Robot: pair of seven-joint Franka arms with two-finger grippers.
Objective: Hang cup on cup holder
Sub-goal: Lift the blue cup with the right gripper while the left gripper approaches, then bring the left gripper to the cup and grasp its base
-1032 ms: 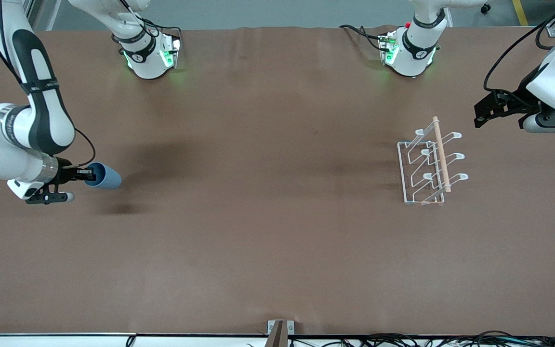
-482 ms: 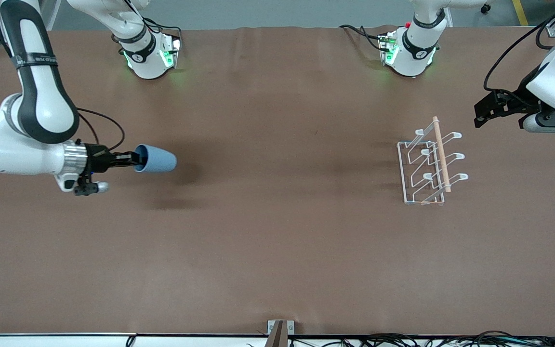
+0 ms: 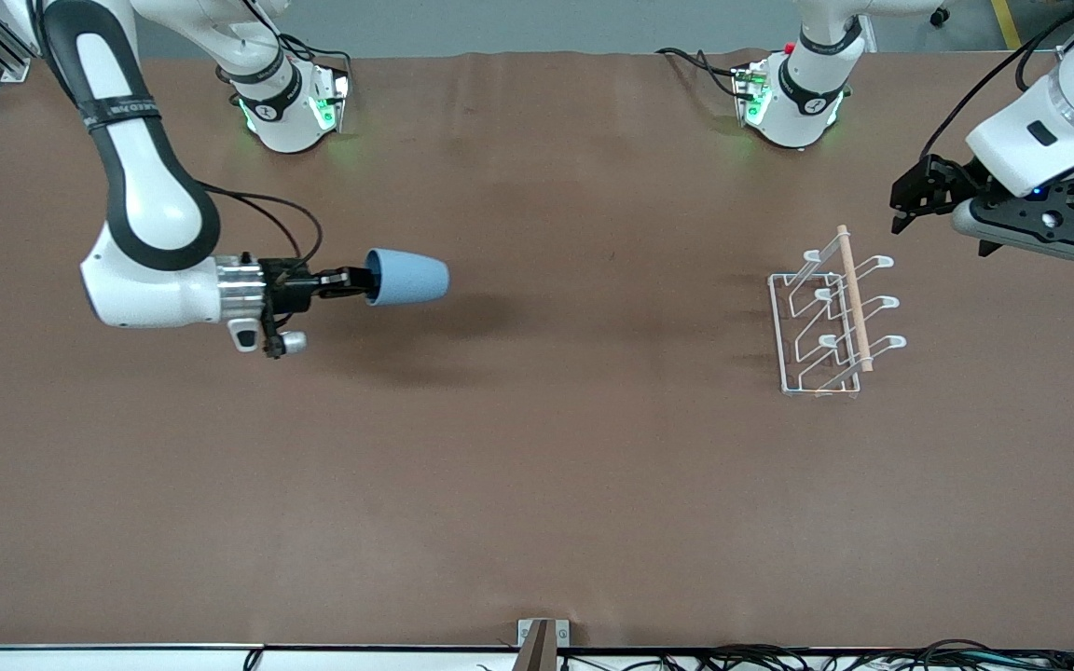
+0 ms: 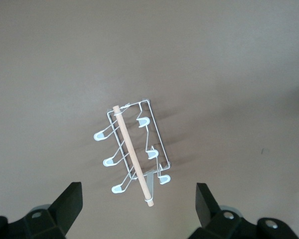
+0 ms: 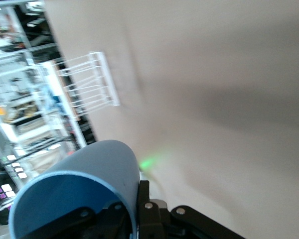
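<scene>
Right wrist view shows the right gripper (image 5: pixel 139 211) clenched on the rim of the cup (image 5: pixel 82 186), one finger inside the dark blue mouth and one outside, so the cup is held on its side with its closed end pointing away from the wrist. Seen from the front, the cup (image 3: pixel 406 277) is carried in the air over the bare table (image 3: pixel 537 485) toward the right arm's end, well apart from the cup holder (image 3: pixel 826 321), which stands toward the left arm's end. For the step in hand, the carry is best kept level and the pinch kept firm, since only the thin rim is gripped; before the rack is reached, the cup's mouth would need to be turned toward a prong so that it can be slid over the looped tip without the light wire frame being pushed. The left gripper (image 3: pixel 910 191) waits released over the table beside the rack, its jaws spread wide. One cup, one rack with six prongs and one wooden dowel (image 3: pixel 852 296), and two grippers are counted.
</scene>
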